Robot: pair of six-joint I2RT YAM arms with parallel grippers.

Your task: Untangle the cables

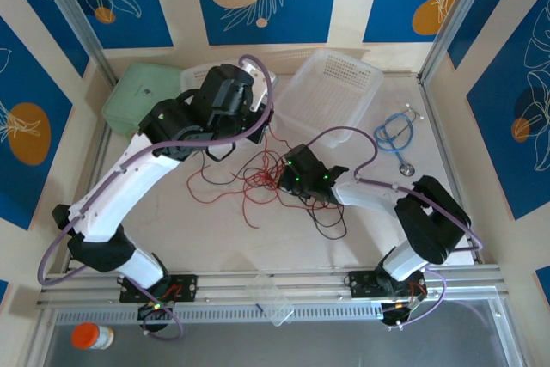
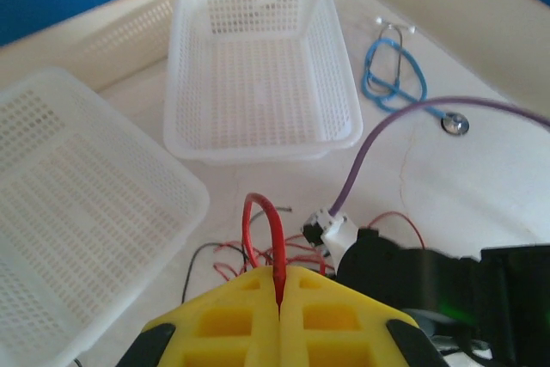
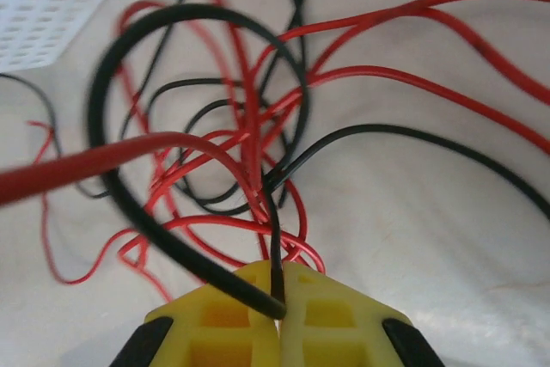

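Note:
The cables lie as a tangle of thin red and black wires on the white table, between the two arms. My left gripper is held above the tangle's far side. Its yellow jaws are shut on a red cable that arches up out of the pile. My right gripper is low at the tangle's right edge. In the right wrist view my right gripper is shut on a black cable, with red loops crossing just ahead. More black wire trails toward the near right.
An empty white mesh basket and a second one stand at the back, beside a green box. A light-blue stethoscope lies at the right. A clear plastic piece and an orange-capped bottle sit at the near edge.

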